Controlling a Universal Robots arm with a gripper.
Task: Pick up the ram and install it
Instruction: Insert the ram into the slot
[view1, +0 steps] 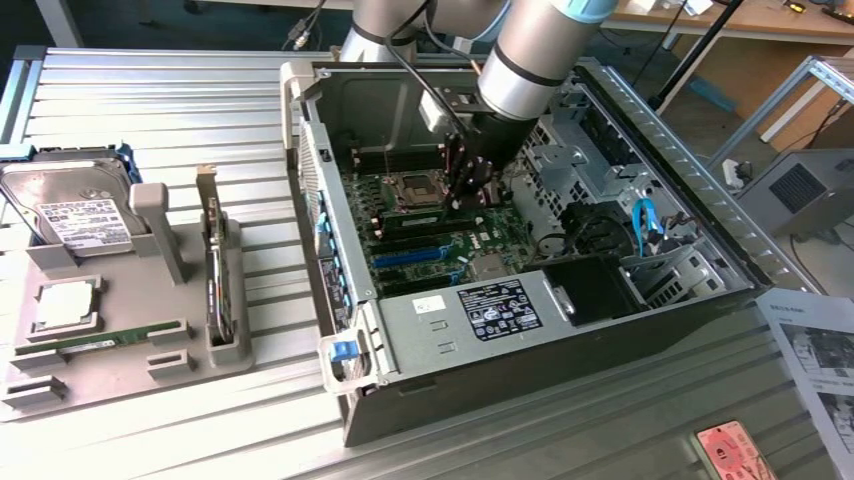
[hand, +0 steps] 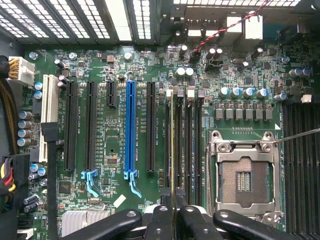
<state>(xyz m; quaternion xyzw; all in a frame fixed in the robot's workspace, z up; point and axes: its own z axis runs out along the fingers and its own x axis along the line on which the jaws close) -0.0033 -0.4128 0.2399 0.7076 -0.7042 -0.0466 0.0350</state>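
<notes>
Ram gripped in end effector, arm inside case

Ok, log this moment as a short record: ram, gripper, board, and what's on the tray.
ram: seen edge-on, held in the gripper, lined up along a memory slot beside the processor socket
gripper: shut on the ram, reaching down into the open computer case
seating: cannot tell whether the ram is pressed home
motherboard: flat in the case, long expansion slots empty
tray: outside the case, holds a hard drive and another green stick
</notes>
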